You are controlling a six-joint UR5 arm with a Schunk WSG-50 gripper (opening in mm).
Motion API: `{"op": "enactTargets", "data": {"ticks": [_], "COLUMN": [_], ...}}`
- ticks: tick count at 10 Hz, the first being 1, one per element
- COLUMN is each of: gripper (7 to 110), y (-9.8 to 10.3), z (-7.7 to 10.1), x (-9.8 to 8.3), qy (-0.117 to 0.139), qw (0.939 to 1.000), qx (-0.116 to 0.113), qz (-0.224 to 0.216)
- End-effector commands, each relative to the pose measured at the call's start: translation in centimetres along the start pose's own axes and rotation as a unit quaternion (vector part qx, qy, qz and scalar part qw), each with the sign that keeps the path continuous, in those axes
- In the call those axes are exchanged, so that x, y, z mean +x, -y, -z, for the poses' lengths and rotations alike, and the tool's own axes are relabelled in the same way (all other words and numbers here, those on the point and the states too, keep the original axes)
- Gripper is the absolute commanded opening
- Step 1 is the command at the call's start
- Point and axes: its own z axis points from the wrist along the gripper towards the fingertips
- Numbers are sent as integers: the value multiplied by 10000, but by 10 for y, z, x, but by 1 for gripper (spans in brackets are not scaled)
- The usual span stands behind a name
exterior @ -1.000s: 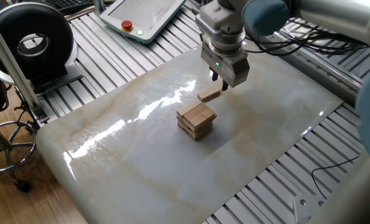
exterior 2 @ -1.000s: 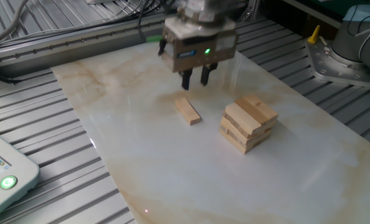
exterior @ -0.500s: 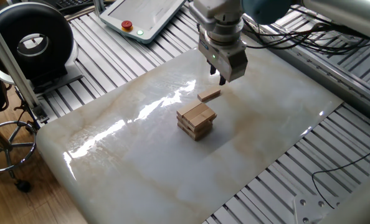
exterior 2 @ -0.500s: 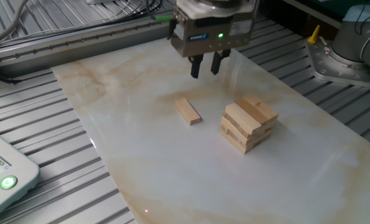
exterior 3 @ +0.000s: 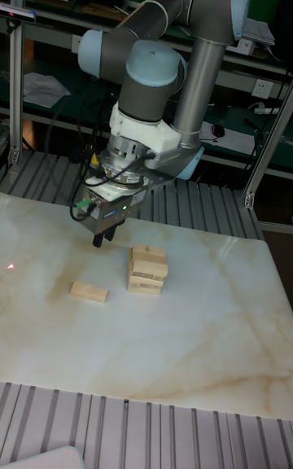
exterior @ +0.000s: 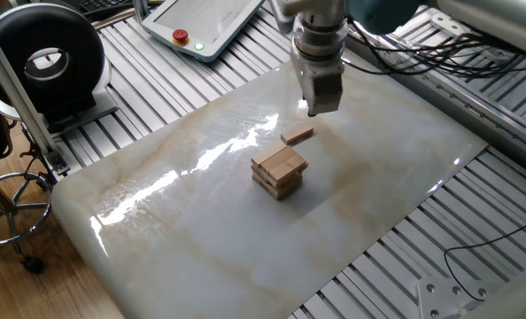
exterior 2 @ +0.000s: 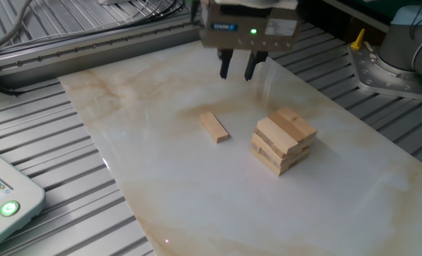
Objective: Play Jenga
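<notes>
The Jenga tower (exterior: 279,170) is a low stack of tan wooden blocks in crosswise layers near the middle of the marble slab; it also shows in the other fixed view as the tower (exterior 2: 283,140) and in the tall view as the tower (exterior 3: 146,268). One slim loose block (exterior: 297,135) (exterior 2: 214,126) (exterior 3: 88,292) lies flat a short way from it. My gripper (exterior: 314,108) (exterior 2: 237,72) (exterior 3: 103,238) hangs above the slab, past the loose block and off to its side. It points down, open, with nothing between its fingers, and touches neither block nor tower.
The marble slab (exterior: 201,239) rests on a ribbed metal table. A teach pendant (exterior: 201,22) lies at the far edge, and a black round device (exterior: 42,53) stands at the left. My own base (exterior 2: 403,50) stands at the right, and a box with a green light (exterior 2: 8,208) lies at the near left.
My gripper has risen from just over the loose block, drifted away from it and turned about its own axis. The blocks have not moved.
</notes>
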Motion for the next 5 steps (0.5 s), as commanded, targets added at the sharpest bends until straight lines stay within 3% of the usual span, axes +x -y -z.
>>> {"op": "enactTargets", "data": {"ticks": [1, 2, 3, 4, 5], "gripper": [22, 22, 22, 22, 22], "y": [-20, -22, -12, -5, -8], "z": [16, 17, 17, 17, 16], "x": [-9, -22, -27, -26, -30], "qy": [219, 445, 587, 595, 627], "qw": [9643, 9517, 9374, 9295, 9187], "qx": [-260, -388, -267, -134, -234], "qz": [-2625, -3014, -3423, -3636, -3891]}}
